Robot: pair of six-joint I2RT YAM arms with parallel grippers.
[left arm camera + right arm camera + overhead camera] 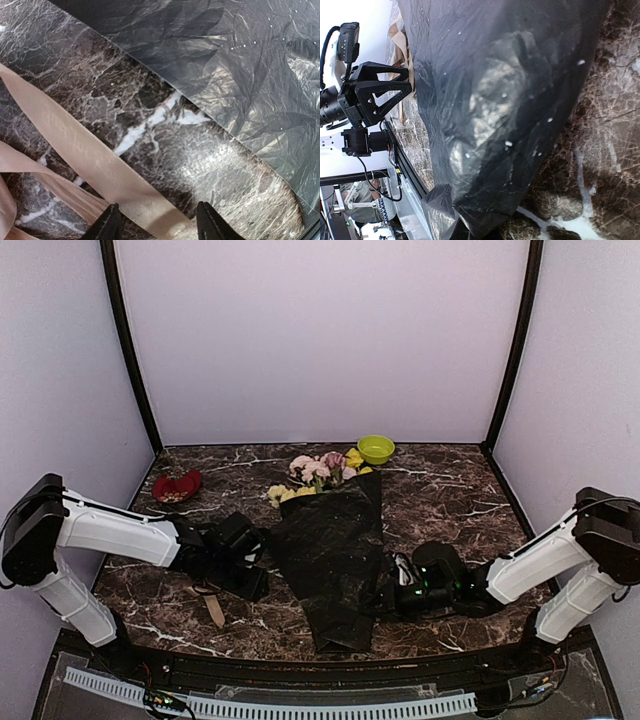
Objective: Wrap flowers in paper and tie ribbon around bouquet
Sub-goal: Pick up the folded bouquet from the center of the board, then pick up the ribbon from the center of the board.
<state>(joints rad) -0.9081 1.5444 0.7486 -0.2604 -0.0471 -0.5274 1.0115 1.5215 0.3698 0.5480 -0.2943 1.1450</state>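
The bouquet lies mid-table: black crinkly paper (330, 550) in a cone, with the pink and yellow flowers (320, 470) sticking out at its far end. The beige ribbon (212, 608) lies on the table left of the cone. My left gripper (255, 578) is low over it, next to the paper's left edge. In the left wrist view its jaws (157, 225) stand apart with the flat ribbon (90, 155) passing between them, and the paper (240, 65) lies beyond. My right gripper (388, 602) is at the cone's lower right edge, shut on the paper (495, 100), which hides its fingers.
A green bowl (376, 449) stands at the back, right of the flowers. A red object (177, 486) sits at the back left. The marbled table (450, 500) ends in a front edge just below the cone's narrow end (340, 640). White walls enclose three sides.
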